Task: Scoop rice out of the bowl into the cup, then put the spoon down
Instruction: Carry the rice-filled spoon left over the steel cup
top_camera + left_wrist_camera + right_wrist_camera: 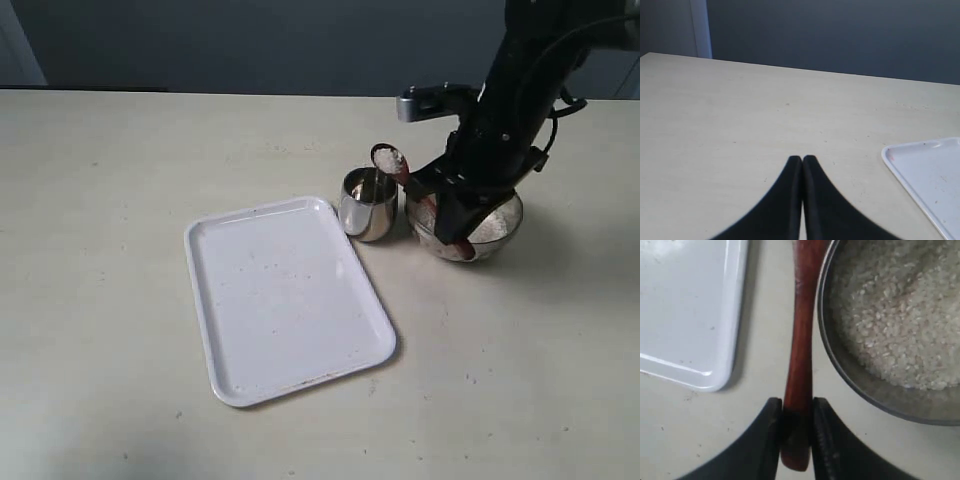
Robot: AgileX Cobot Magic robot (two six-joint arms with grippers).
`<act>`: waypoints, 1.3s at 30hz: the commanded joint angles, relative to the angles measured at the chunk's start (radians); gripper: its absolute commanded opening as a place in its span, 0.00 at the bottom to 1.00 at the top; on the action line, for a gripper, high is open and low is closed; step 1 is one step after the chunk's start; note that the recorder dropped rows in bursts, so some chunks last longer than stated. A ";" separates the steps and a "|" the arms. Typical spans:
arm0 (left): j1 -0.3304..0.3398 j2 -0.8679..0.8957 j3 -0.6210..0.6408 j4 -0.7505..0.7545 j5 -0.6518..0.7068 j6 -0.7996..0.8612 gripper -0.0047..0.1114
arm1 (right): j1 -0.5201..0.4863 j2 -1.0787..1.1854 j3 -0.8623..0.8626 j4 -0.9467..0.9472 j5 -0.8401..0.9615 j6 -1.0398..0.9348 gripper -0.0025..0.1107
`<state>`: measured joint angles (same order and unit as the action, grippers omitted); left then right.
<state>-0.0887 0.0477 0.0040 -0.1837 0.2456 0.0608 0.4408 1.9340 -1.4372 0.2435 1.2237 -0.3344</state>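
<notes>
My right gripper [797, 405] is shut on the reddish-brown wooden spoon [799, 355], gripping its handle close to the end. In the exterior view this gripper [445, 215] hangs over the steel bowl [503, 233]. The spoon's oval head [390, 160] carries a small heap of rice and sits just above the far rim of the steel cup [368, 204]. White rice [900, 325] fills the bowl [836, 365] beside the handle. The wrist view shows neither the cup nor the spoon's head. My left gripper [802, 159] is shut and empty above bare table, outside the exterior view.
A white rectangular tray [285, 295] lies flat, left of the cup and almost touching it. Its edge shows in the right wrist view [732, 340] and a corner of it in the left wrist view [927, 170]. A dark wall stands behind the table's far edge.
</notes>
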 commanded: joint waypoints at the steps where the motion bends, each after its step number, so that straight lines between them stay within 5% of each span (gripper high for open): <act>1: 0.001 -0.001 -0.004 0.001 -0.014 -0.006 0.04 | 0.009 0.015 -0.005 -0.013 -0.003 -0.001 0.01; 39: 0.001 -0.001 -0.004 0.001 -0.014 -0.006 0.04 | 0.120 0.048 -0.005 -0.312 -0.105 0.043 0.01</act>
<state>-0.0887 0.0477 0.0040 -0.1837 0.2456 0.0608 0.5583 1.9830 -1.4372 -0.0437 1.1302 -0.2987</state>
